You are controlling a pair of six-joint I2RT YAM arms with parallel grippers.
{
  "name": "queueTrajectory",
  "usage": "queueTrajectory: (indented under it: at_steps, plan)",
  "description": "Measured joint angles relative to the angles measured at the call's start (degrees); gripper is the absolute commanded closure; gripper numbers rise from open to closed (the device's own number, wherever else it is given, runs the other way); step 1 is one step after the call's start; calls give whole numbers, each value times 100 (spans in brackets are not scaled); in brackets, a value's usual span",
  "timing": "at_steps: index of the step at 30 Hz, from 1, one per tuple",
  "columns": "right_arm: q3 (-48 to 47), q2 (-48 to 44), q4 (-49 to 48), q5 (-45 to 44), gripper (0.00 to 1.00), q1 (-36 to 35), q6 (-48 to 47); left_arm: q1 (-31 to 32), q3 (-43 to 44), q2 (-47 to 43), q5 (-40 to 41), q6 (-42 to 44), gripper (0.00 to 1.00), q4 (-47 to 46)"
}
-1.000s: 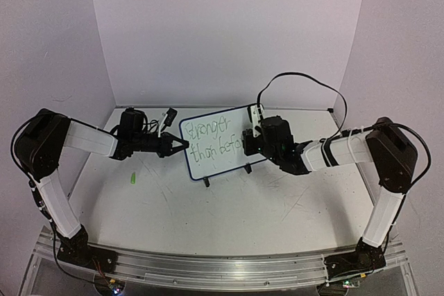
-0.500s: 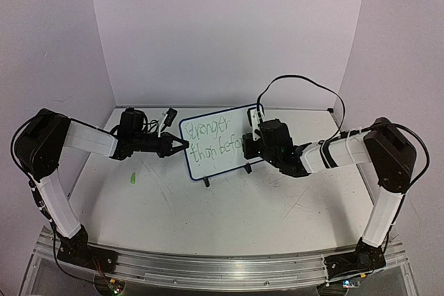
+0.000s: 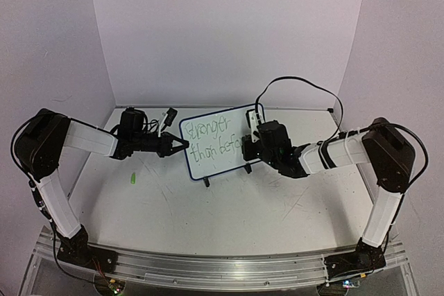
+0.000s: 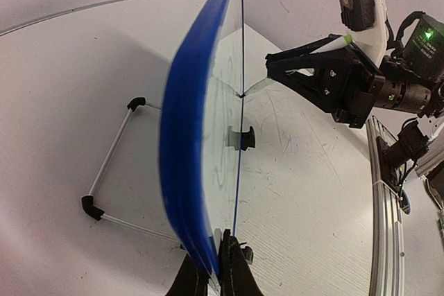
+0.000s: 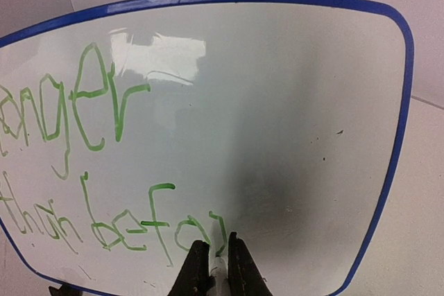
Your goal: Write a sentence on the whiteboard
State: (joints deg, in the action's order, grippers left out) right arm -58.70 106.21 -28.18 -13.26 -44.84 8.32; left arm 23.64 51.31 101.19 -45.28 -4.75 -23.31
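The whiteboard (image 3: 216, 149), white with a blue frame, stands upright on black clip feet at the table's back middle. The sentence (image 3: 211, 140) in green reads "Stronger" above "than befo", with a fresh stroke after the "o". My left gripper (image 3: 182, 145) is shut on the board's left edge; in the left wrist view (image 4: 211, 268) the blue frame (image 4: 187, 136) sits between its fingers. My right gripper (image 3: 247, 145) is shut on a white marker (image 5: 220, 281), whose tip touches the board (image 5: 291, 102) at the end of the second line (image 5: 159, 230).
A small green pen cap (image 3: 131, 179) lies on the table left of the board. A wire stand leg (image 4: 111, 164) juts out behind the board. A black cable (image 3: 298, 84) loops above the right arm. Side and back walls enclose the table.
My right gripper has shifted slightly left and toward the board with the marker. The left gripper and the board have not moved.
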Motion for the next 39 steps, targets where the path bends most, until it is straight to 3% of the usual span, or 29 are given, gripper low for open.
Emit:
queueTrajectory:
  at_steps: [20,39]
  plan:
    - [-365,28,79,-247,100,2,-184,0,0,0,4,0,100,28]
    - [112,-475,-88,109,100,181,-169,7,7,0,-7,26,100,31]
